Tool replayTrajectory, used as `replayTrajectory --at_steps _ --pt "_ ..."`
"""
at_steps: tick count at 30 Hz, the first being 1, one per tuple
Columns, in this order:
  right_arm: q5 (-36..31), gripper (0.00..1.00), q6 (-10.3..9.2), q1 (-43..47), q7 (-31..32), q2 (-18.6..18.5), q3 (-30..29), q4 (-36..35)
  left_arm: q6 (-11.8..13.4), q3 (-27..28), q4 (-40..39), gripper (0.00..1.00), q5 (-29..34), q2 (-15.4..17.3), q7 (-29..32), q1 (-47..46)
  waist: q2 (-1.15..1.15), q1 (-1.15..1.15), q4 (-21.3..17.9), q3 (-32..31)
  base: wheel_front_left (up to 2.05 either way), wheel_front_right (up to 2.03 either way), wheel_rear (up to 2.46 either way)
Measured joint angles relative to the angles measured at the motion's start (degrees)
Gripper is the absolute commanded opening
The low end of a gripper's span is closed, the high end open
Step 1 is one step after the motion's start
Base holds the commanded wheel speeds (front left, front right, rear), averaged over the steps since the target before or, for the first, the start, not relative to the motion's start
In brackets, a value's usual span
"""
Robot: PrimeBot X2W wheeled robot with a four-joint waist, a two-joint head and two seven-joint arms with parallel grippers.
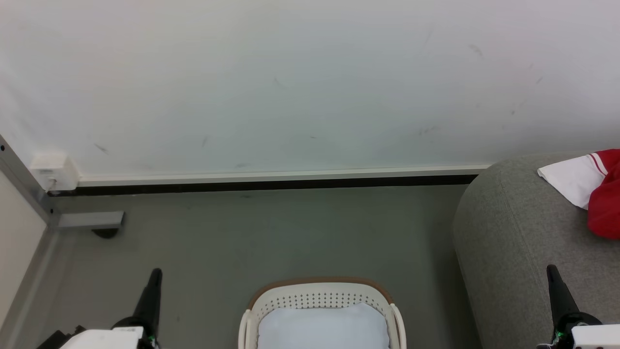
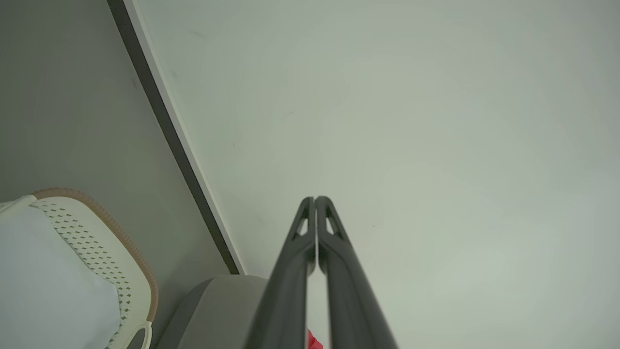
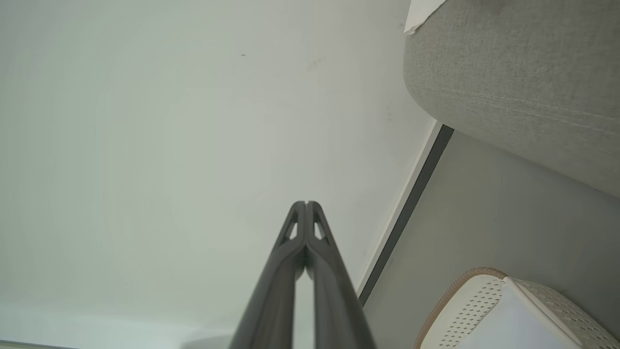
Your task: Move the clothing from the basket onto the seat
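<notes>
The clothing point(image 1: 600, 198) lay on the seat point(image 1: 513, 242) at the far right, a bright red heap with a white panel and a striped edge spread toward the left. None of it was in the basket point(image 1: 319, 291). The grey seat bulked up along the right side, its rounded corner close to the wall point(image 1: 290, 72). The basket stood on the floor point(image 1: 271, 232) at the near middle, just left of the seat but apart from it, with a pale bluish-white pad point(image 1: 323, 327) lying inside it.

The left tool point(image 1: 156, 274) stood near and left of the basket, its two dark fingers pressed together and gripping nothing, tips pointing toward the far wall. In its own wrist view, the left tool point(image 2: 315, 199) showed the fingertips meeting. The right tool point(image 1: 551, 269) rose in front of the seat's near side, also closed tight and empty; the right wrist view had its tips point(image 3: 306, 203) touching against the pale wall. A small white box point(image 1: 53, 169) sat low on the wall at the far left, above a dark baseboard point(image 1: 271, 185).
</notes>
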Motion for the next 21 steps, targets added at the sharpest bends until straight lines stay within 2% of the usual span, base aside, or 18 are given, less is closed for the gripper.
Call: replayTrajectory --at_steps 21 --pt "8.7 0.00 0.00 -0.8 2.0 -0.1 -0.7 -0.9 -1.5 1.6 0.0 0.00 -7.4 -0.5 2.0 -1.1 0.00 -0.01 0.5 0.9 0.00 0.00 0.00"
